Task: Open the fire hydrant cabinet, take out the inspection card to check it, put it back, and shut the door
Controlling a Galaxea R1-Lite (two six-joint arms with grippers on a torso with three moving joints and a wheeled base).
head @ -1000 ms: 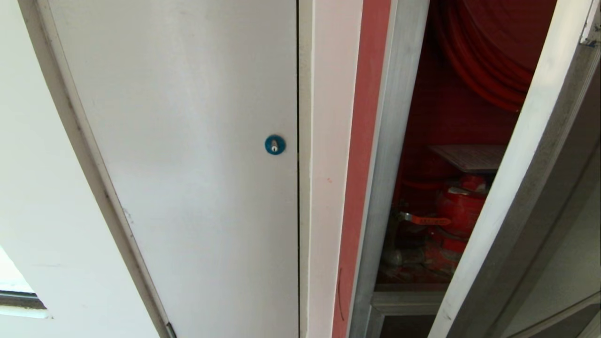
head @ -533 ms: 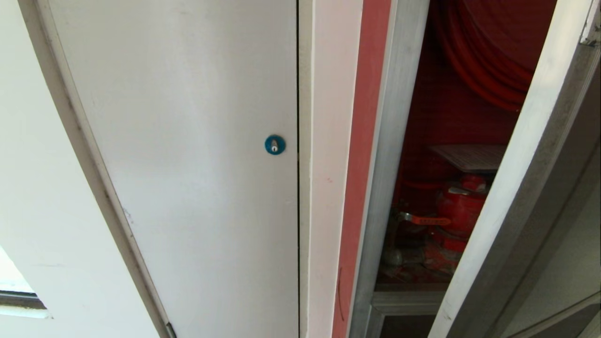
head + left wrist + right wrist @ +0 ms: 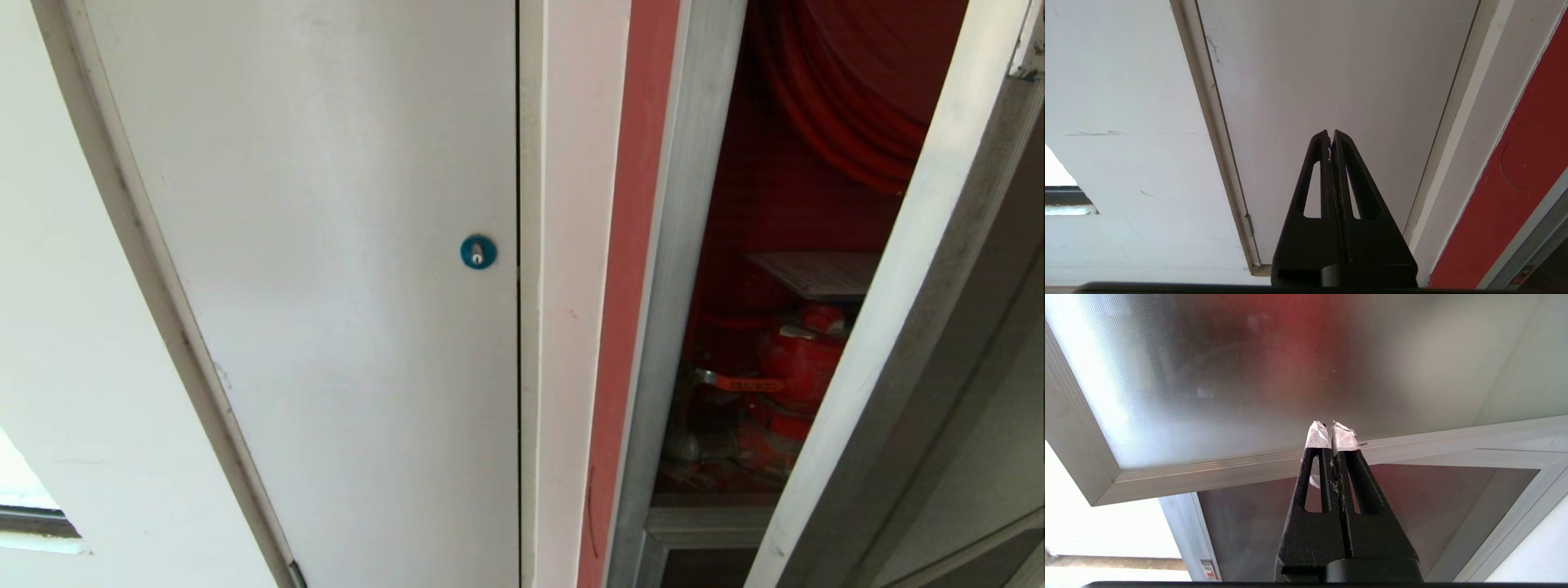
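While the door (image 3: 906,343) is swung partly open, the red interior of the cabinet (image 3: 694,245) is exposed through the gap. Inside, the card (image 3: 816,273) is seen lying flat on top of the red valve (image 3: 796,359), below the hose reel (image 3: 841,98). A white panel (image 3: 326,286) with a blue lock (image 3: 478,251) is located to the left. The left gripper (image 3: 1331,136) is pressed shut and empty before that panel. The right gripper (image 3: 1331,433), tips wrapped in white tape, is likewise closed on nothing, near the door's lower frame.
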